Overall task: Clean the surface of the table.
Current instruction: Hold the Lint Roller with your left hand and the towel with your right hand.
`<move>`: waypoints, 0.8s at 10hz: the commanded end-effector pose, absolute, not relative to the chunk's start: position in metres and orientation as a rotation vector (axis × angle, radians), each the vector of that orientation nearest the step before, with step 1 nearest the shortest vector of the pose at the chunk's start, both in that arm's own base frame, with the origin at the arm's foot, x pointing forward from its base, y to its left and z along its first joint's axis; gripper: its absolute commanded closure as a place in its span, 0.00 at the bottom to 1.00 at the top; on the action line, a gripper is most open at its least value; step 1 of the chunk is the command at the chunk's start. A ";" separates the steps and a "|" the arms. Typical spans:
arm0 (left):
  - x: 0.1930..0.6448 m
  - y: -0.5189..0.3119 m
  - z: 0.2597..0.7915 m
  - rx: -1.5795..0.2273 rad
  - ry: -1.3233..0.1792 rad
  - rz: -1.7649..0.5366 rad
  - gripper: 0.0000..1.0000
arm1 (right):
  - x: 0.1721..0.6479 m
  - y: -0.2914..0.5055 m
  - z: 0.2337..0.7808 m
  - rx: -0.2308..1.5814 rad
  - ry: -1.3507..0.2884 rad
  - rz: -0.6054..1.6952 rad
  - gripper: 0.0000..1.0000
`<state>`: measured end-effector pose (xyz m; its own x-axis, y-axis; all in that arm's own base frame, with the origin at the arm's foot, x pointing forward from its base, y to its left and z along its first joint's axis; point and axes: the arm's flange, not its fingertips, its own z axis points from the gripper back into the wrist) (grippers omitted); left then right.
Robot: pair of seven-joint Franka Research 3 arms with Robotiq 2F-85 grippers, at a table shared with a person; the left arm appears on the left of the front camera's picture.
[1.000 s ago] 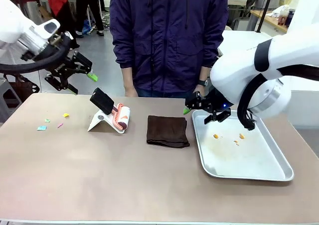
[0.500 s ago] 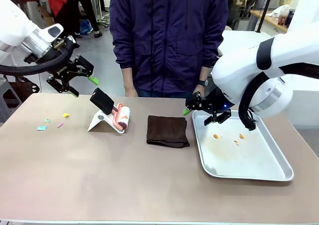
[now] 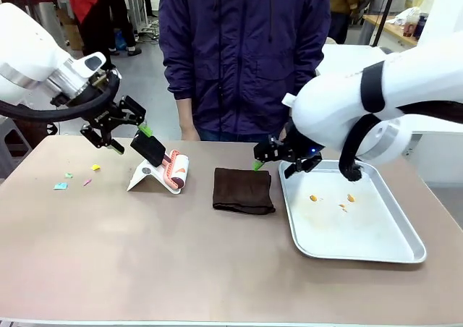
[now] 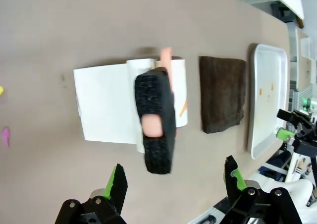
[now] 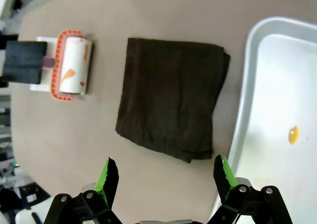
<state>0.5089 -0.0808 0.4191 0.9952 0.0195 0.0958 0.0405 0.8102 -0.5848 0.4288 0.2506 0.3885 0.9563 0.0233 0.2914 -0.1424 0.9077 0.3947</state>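
The brownish table point(image 3: 181, 262) carries small coloured paper scraps point(image 3: 94, 167) at its left. A lint roller with a black handle point(image 3: 148, 146) leans on a white stand point(image 3: 143, 175). My left gripper point(image 3: 129, 137) hangs open just left of that handle, touching nothing. In the left wrist view the handle point(image 4: 156, 120) lies ahead of the open left gripper point(image 4: 174, 169). A folded dark brown cloth point(image 3: 242, 189) lies mid-table. My right gripper point(image 3: 275, 166) is open above the cloth's right edge. In the right wrist view the cloth point(image 5: 173, 95) lies ahead of the open right gripper point(image 5: 166, 165).
A shiny metal tray point(image 3: 376, 251) at the right holds orange crumbs point(image 3: 313, 197). A person in a dark purple jacket point(image 3: 246, 52) stands at the far edge, behind the cloth. The table's near half is bare.
My left gripper has come down and to the right, close to the roller's handle. My right gripper has shifted left from the tray's corner toward the cloth.
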 end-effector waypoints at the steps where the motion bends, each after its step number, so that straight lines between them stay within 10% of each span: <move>1: 0.514 -0.071 0.414 -0.614 -0.082 0.031 0.00 | 0.458 0.274 0.381 0.369 -0.261 0.093 0.00; 8: 0.537 -0.074 0.404 -0.691 -0.112 0.011 0.00 | 0.503 0.313 0.326 0.219 -0.163 0.033 0.00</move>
<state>0.5321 -0.0721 0.4048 0.9949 0.0651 0.0776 -0.0030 0.7843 -0.6203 0.4925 0.2942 0.3205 0.9813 0.0556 0.1845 -0.1002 0.9651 0.2421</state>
